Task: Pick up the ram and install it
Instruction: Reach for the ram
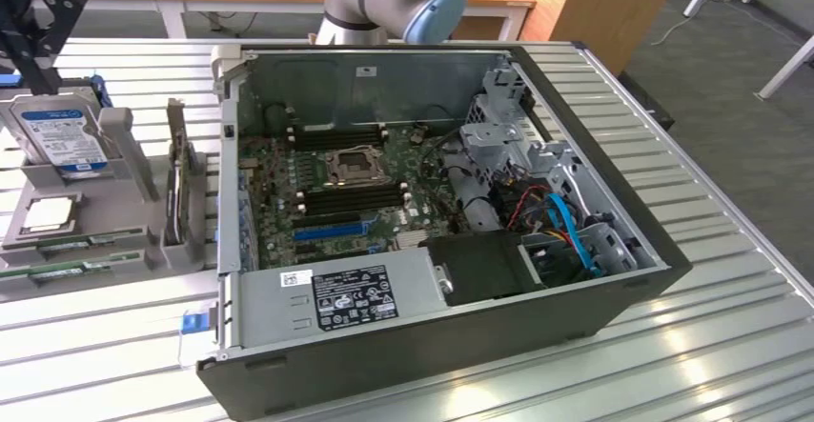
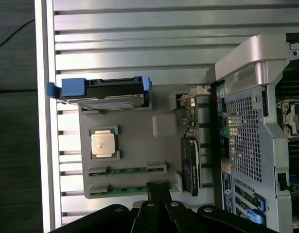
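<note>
A: Entry one, the landmark?

B: Grey parts holder (image 2: 137, 145), lying on the slatted metal table (image 1: 712, 346) just beside the open computer case (image 1: 420, 384).

A: Contents of the holder?

B: One hard drive (image 1: 64, 136), upright at one end in a blue-tabbed bracket. Its label is blue and white, and the print is too small to read. One processor chip (image 2: 101, 144), flat in a square recess mid-holder. One expansion card (image 2: 191, 165), on edge along the side of the holder nearest the case.

A: And the ram?

B: The ram (image 2: 127, 170) is a green stick lying flat in a long groove at the end of the holder opposite the drive. A second stick (image 2: 121, 190) lies parallel in the next groove, nearer the holder's edge. No markings can be read on either.

A: The claw?

B: Gripper (image 2: 158, 187), black, with its fingers pressed together and nothing between them. It is above the holder, with its tips up by the top of the hard drive in the exterior view. Contact cannot be judged.

A: Any writing outside the holder?

B: The power supply (image 1: 337, 293) in the case carries a black sticker and a white barcode sticker, both illegible. The black memory slots (image 1: 343, 198) flank the processor socket (image 1: 350, 165).
</note>
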Controlling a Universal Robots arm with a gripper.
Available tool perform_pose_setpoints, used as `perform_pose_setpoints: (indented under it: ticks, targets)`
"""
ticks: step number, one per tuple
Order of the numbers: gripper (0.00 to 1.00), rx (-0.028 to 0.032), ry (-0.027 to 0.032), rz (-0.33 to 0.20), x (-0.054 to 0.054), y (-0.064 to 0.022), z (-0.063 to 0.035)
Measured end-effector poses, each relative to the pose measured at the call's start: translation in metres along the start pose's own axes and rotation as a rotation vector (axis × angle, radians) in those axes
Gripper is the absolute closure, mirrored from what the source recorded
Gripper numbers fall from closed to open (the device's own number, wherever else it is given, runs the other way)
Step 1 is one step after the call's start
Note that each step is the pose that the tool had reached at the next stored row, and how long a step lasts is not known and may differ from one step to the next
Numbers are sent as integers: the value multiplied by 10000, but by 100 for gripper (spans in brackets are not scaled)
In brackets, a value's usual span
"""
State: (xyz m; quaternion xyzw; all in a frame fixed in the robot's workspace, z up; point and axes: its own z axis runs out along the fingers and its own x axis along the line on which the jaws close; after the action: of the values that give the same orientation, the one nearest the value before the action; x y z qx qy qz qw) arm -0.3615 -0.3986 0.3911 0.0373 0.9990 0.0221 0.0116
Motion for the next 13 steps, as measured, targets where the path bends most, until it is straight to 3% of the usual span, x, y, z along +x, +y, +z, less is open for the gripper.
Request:
perform_pose_setpoints:
  ticks: [13]
  targets:
    - [90,0,0,-2,192,-14,-4]
